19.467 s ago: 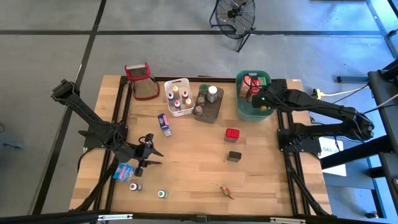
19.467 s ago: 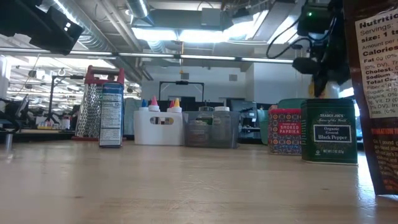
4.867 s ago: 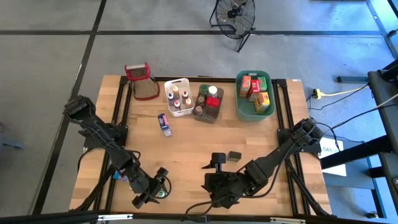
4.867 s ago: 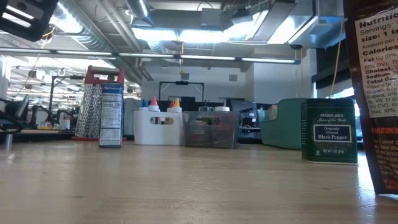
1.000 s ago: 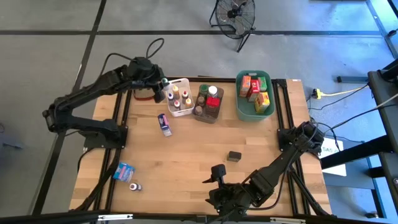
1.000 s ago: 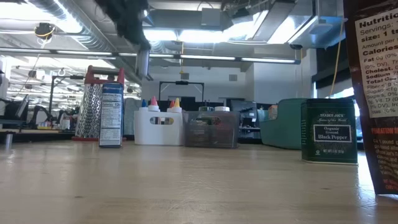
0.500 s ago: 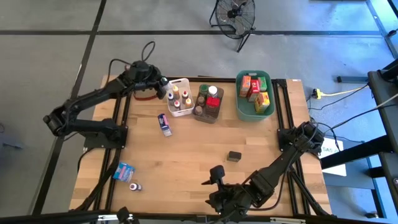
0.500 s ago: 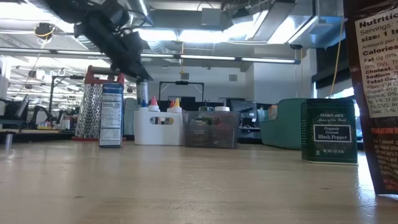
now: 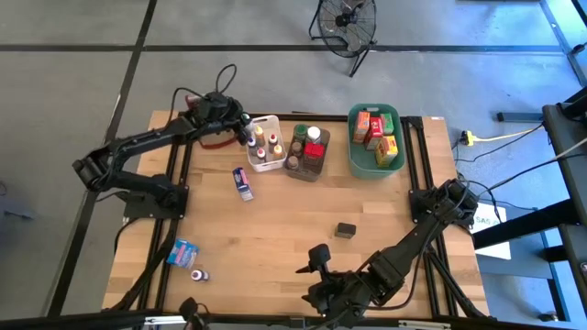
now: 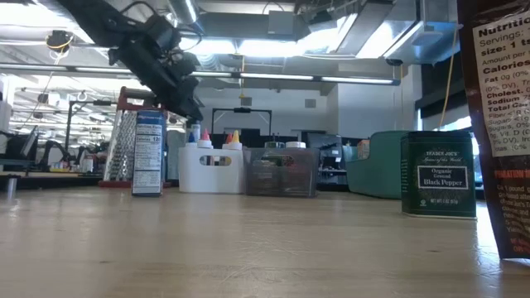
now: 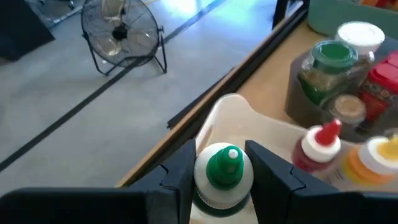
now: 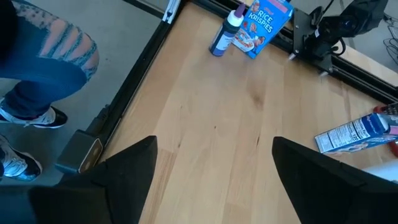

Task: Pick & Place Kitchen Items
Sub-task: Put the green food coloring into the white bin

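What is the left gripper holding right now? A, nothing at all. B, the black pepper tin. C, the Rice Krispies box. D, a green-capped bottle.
D: in the left wrist view the left gripper has its two fingers closed on either side of a small green-capped bottle, by the white tub that already holds other bottles.

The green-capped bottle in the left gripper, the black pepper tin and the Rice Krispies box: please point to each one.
green-capped bottle (image 11: 224,168), left wrist view, on its green cap, between the left gripper's fingers.
black pepper tin (image 10: 438,174), low view, on its front label.
Rice Krispies box (image 12: 265,23), right wrist view, on its blue printed face.
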Robot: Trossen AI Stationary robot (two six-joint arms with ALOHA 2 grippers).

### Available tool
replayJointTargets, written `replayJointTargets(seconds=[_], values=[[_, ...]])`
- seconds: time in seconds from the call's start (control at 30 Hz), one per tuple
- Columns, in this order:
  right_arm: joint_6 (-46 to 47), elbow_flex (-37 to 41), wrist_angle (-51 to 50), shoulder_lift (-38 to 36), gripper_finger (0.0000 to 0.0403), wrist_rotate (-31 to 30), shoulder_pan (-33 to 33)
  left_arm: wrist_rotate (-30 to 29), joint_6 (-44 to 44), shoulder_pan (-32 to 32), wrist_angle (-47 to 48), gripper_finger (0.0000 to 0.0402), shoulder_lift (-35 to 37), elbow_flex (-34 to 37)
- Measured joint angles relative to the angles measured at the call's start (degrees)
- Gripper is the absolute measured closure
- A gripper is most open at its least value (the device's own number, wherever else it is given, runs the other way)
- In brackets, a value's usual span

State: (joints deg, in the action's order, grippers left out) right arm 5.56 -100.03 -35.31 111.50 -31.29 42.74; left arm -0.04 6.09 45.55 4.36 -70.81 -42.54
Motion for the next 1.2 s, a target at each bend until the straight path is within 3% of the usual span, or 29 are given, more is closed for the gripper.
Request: replayJointTargets(seconds=[0.27,0.77,1.2], values=[[0.0,0.0,-0.3,0.0,0.0082,0.0,0.0,0.8,-0.3,-0.1,-3.1,0.0284,-3.1,-0.3],[0.0,0.0,-0.7,0.0,0.0082,0.0,0.0,1.1,-2.1,-0.9,0.7,0.0282,-2.8,-0.2],[0.2,0.0,-0.4,0.0,0.0082,0.1,0.0,-2.4,-3.1,-3.1,2.2,0.0283,-2.9,-0.1]])
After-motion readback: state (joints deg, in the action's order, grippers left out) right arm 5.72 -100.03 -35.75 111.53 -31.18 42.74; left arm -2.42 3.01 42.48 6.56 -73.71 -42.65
